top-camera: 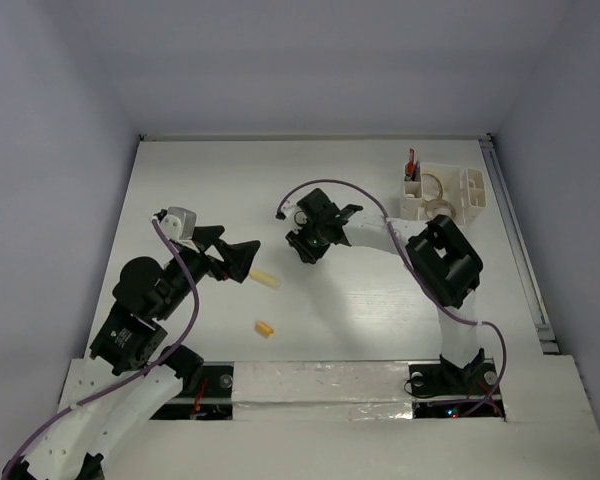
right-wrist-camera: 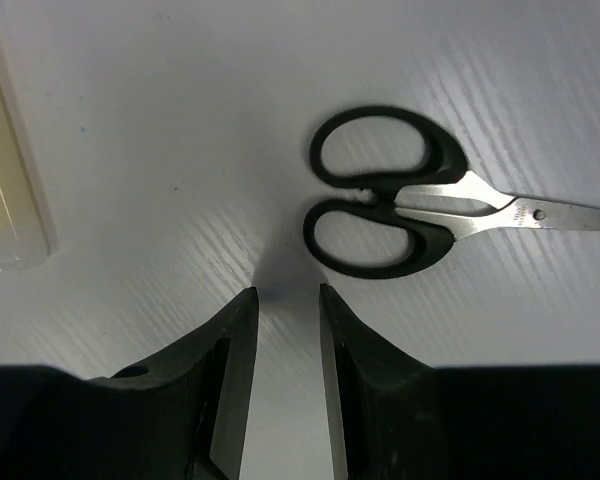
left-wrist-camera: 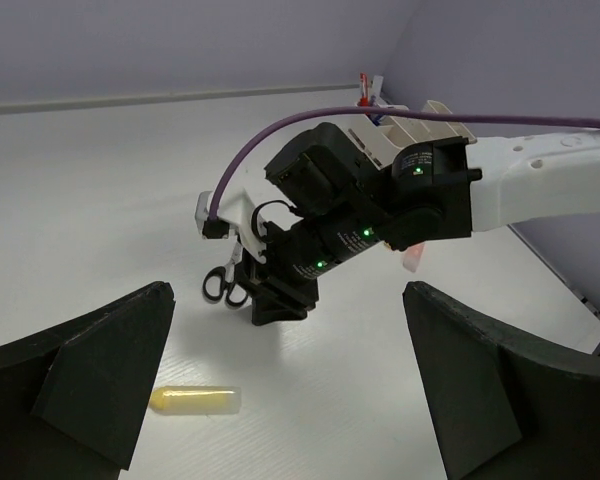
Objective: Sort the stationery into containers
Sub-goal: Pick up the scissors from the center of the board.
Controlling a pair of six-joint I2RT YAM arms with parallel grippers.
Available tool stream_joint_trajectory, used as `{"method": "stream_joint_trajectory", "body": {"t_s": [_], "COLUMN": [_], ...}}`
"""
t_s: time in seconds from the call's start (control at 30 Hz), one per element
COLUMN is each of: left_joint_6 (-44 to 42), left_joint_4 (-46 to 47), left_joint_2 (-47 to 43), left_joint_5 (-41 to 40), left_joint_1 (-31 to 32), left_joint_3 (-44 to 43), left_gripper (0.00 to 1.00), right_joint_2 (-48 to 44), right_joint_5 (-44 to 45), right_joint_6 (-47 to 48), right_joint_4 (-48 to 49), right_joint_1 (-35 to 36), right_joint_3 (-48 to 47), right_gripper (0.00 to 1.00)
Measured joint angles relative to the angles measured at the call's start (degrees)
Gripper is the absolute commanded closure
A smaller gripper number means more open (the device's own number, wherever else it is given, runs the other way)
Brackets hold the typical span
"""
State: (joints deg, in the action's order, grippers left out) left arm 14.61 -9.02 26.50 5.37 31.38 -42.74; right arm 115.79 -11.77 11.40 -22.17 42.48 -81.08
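The right end effector [right-wrist-camera: 280, 296] is tipped down toward the bench [top-camera: 360, 310]. Its fingers are a little apart, with a narrow gap between them and nothing in it. Just beside the fingertips lie the small scissors [right-wrist-camera: 395, 213], flat on the bench with the blades together. The black handles are nearest the fingers and the blades point off to the side.

A pale yellow block [top-camera: 265, 278] lies near the scissors, between the two end effectors. The left end effector [top-camera: 235, 255] faces it from close by, high over the bench, with its fingers spread wide and holding nothing.

An orange block [top-camera: 264, 328] lies alone, nearer the arm bases. The white organiser [top-camera: 477, 195] stands well apart in the far right corner. A red pen [top-camera: 411, 163] stands upright in one narrow compartment and a tape roll [top-camera: 432, 189] sits in a larger one.
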Motion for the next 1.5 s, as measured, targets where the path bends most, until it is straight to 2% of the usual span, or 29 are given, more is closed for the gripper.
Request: {"method": "stream_joint_trajectory", "body": {"t_s": [0.5,0.83,1.23,1.4,1.5], "left_joint_6": [0.0,0.0,-0.02,0.0,-0.02], "left_joint_4": [0.04,0.17,0.22,0.22,0.22], "left_joint_2": [0.35,0.15,-0.42,-0.44,-0.44], "left_joint_5": [0.28,0.42,0.42,0.42,0.42], "left_joint_1": [-0.09,-0.72,-1.14,-1.14,-1.14], "left_joint_3": [0.0,0.0,0.02,0.02,0.02], "left_gripper": [0.01,0.01,0.01,0.01,0.01], "right_joint_2": [0.85,0.98,6.32,6.4,6.51], "right_joint_5": [5.6,6.88,7.39,7.48,7.23], "right_joint_6": [0.9,1.97,2.27,1.9,1.49], "right_joint_4": [-2.75,-3.91,-4.83,-4.76,-4.42], "right_joint_1": [2.62,2.62,2.6,2.6,2.54], "right_joint_3": [-1.77,-7.58,-10.03,-10.05,-10.05], "right_gripper": [0.66,0.64,0.65,0.68,0.77]}}
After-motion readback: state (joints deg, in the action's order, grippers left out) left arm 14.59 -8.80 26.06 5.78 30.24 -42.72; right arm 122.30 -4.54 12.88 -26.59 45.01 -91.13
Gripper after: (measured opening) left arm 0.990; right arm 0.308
